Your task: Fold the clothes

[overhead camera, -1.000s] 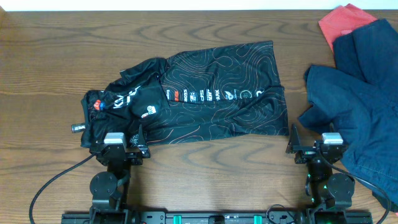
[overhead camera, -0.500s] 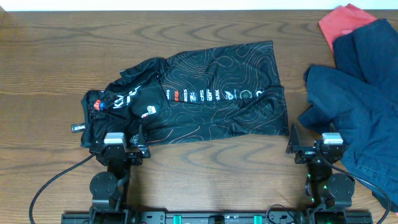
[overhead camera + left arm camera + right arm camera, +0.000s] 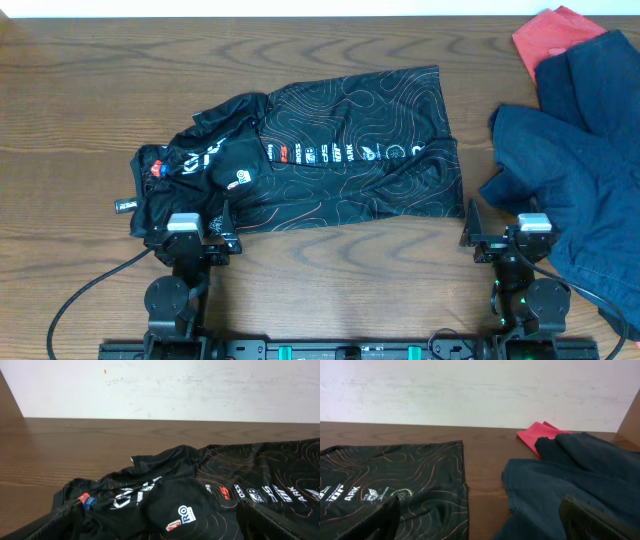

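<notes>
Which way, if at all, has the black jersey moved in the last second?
No. The black jersey keeps the same gap from the navy pile.

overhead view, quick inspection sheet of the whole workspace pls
Surface: dark brown wooden table, no stains seen.
Job's things: black contour-patterned sports jersey, right part flat, left end bunched, not yet folded.
Clutter: dark navy fabric pile at the right, overlapping a red cloth at the far right corner.
Hands: left hand open at the jersey's near left edge; right hand open beside the navy pile; both hold nothing.
Cables: black cables loop out from each arm base.
Surroundings: white wall behind the table.
</notes>
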